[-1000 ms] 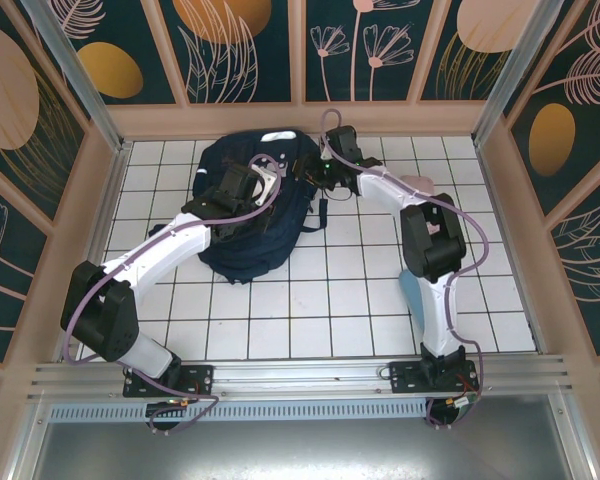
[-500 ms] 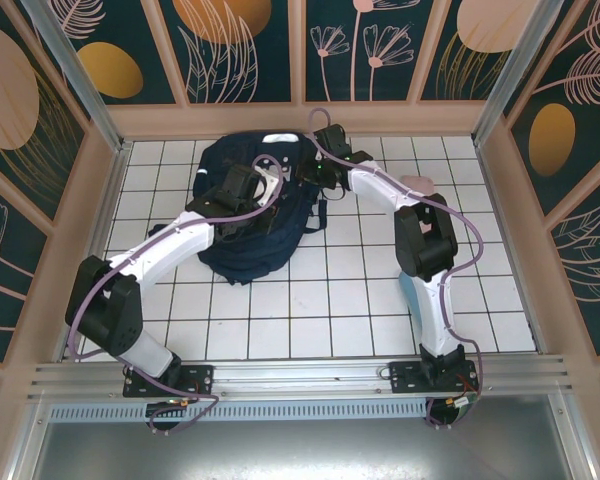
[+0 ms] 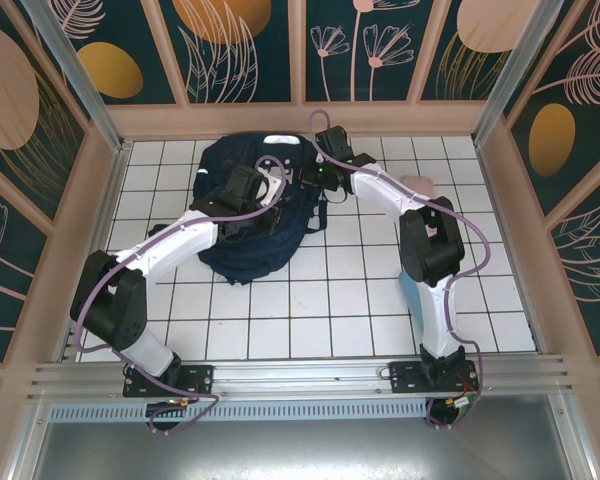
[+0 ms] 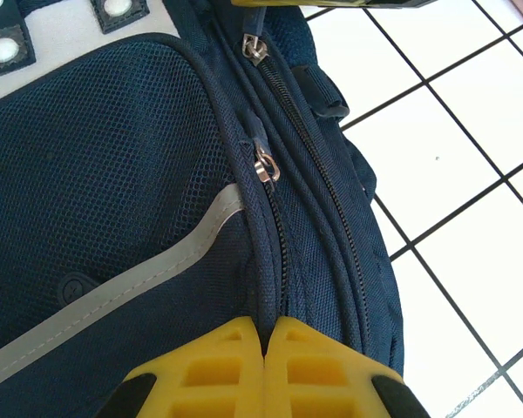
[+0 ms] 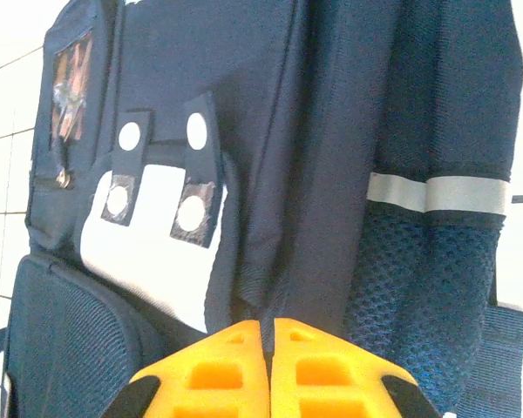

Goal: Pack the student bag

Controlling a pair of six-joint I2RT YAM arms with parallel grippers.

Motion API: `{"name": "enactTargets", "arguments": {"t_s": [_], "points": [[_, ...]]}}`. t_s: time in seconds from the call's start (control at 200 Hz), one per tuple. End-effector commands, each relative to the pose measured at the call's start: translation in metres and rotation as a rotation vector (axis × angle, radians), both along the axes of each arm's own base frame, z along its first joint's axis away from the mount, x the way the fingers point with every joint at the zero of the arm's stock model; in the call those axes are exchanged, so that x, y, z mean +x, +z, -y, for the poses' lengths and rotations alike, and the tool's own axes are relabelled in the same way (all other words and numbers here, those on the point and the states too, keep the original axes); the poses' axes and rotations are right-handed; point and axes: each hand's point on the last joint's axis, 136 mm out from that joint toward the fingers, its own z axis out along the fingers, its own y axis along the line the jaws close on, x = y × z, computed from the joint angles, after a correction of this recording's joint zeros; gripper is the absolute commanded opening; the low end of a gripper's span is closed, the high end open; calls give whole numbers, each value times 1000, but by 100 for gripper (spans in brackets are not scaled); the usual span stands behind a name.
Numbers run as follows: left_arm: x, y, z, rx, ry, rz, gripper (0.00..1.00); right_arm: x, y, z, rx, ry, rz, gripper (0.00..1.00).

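The student bag (image 3: 242, 250), dark navy with grey reflective stripes (image 4: 113, 296) and a white patch (image 5: 148, 235), lies flat at the back left of the tiled table. My left gripper (image 3: 263, 205) rests on its middle. In the left wrist view the left gripper (image 4: 266, 335) is shut, its yellow tips pinching the fabric ridge beside a zip, below a metal zip pull (image 4: 264, 165). My right gripper (image 3: 314, 180) is at the bag's upper right edge. Seen from the right wrist, the right gripper (image 5: 268, 329) is shut on a fold of navy fabric (image 5: 275, 244).
A pink object (image 3: 418, 186) lies behind the right arm's elbow, and a pale blue item (image 3: 411, 292) sits partly under that arm's lower link. Wooden walls (image 3: 90, 250) ring the white tiled table (image 3: 330, 300). A black strap (image 3: 322, 212) trails off the bag's right side.
My right gripper has closed on the bag's fabric. The left arm shifted slightly, its jaws staying shut on the bag.
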Motion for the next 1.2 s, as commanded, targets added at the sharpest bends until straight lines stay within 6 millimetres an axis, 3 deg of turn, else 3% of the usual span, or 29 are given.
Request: {"name": "enactTargets", "arguments": {"t_s": [0.0,0.22,0.25,0.42,0.591,0.641,0.771,0.816,0.861,0.931,1.096,1.196], "points": [[6,14,12,-71,-9,32,0,-11,18,-3,-12,51,49,1],[10,12,11,-74,16,35,0,-40,39,-7,-16,219,225,0],[11,11,11,-71,20,34,0,-53,44,-15,-2,265,252,0],[14,5,11,-67,31,24,0,-102,54,-13,107,381,308,0],[14,12,24,-133,0,17,0,-151,47,-24,204,479,292,0],[13,18,30,-174,-13,13,6,-157,42,-22,207,471,291,0],[13,40,33,-257,14,4,38,-141,38,11,194,324,311,0],[15,46,28,-275,48,4,45,-139,40,20,187,286,325,0],[17,50,20,-298,87,-3,52,-124,45,43,179,219,348,0],[18,47,2,-318,165,-17,63,-115,52,62,164,164,375,0],[16,28,-48,-287,363,-15,77,-100,59,99,99,75,410,0],[10,10,-61,-221,405,-33,78,-91,60,118,76,24,417,0]]}}
